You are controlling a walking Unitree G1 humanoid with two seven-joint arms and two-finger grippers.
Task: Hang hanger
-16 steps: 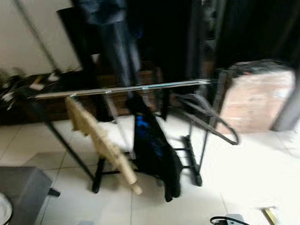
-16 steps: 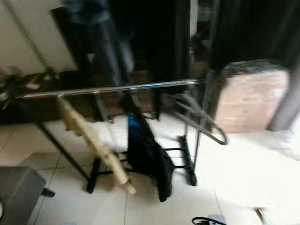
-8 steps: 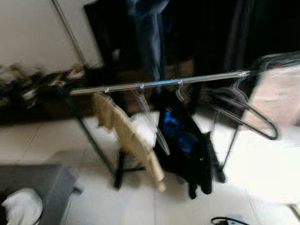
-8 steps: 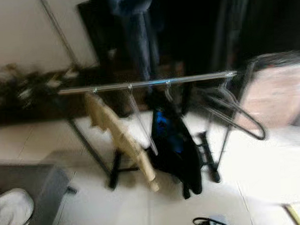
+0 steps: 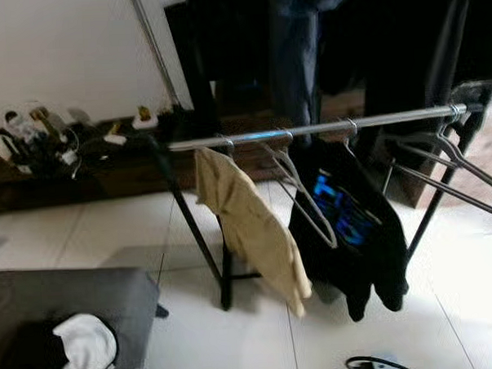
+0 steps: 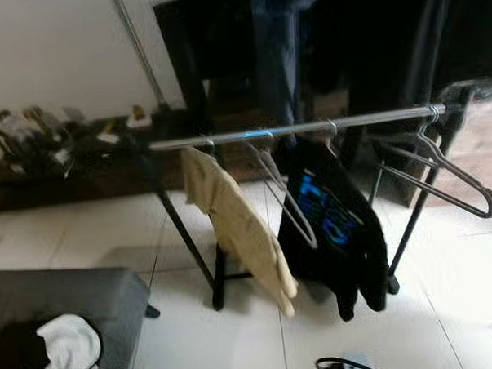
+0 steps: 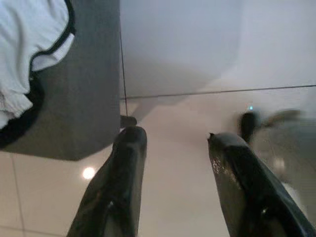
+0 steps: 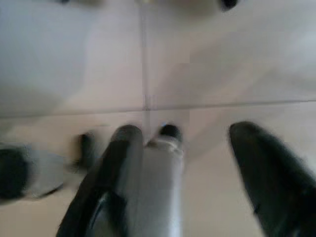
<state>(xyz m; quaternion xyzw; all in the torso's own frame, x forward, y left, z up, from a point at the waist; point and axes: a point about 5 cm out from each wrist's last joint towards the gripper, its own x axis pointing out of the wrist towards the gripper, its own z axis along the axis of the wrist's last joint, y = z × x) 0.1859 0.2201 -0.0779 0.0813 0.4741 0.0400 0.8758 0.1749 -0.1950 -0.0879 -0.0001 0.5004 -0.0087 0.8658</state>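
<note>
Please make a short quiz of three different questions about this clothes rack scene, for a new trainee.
1. True or false: the tan garment hangs on the rail to the left of the black shirt.
2. Which hangs between those two garments? A) a towel B) an empty hanger C) a bag
3. Fill in: the white cloth lies on the grey ____.

Key: 1 true. 2 B. 3 seat. Both the left gripper and right gripper are open above the floor.
</note>
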